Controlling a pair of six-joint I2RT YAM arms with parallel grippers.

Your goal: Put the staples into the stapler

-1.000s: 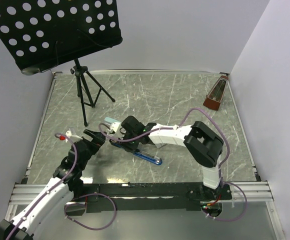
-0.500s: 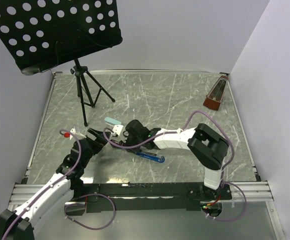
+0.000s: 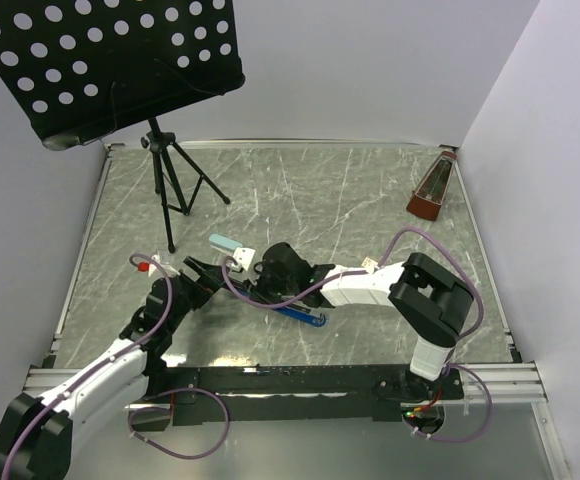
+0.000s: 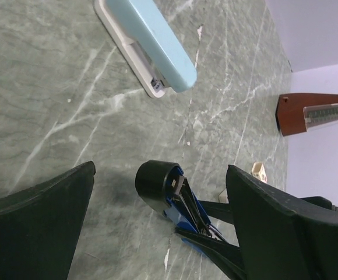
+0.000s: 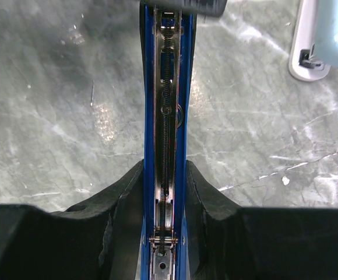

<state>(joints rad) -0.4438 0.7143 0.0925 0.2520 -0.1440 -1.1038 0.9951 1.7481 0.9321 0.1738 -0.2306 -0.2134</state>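
The right tool (image 5: 164, 170) is clamped on the stapler (image 5: 164, 87): its two dark fingers (image 5: 122, 204) press against the blue sides of the long body, which runs straight ahead from between them. The stapler is hinged open, so the channel faces the wrist camera, showing a metal rail and a thin coiled spring. Whether any staples lie in that channel I cannot tell. The far end of the stapler is cut off by a dark part at the top edge of that view, and the near end passes out of sight under the tool.

The left tool (image 4: 160, 168) stands with its fingers wide apart, holding nothing. The stapler's rounded black end sits between its fingertips and a little beyond them, touching neither. The blue body slants away toward the right-hand finger, and that finger hides the rest of it.

Ahead of the left tool and well apart from it, a pale blue and white object (image 4: 151, 44) lies flat on the grey marbled desk (image 4: 52, 87); its far end is cut off by the frame. Farther off to the right stands a brown metronome (image 4: 309, 114).

From above, both tools meet near the middle of the desk, and the right arm covers most of the stapler.
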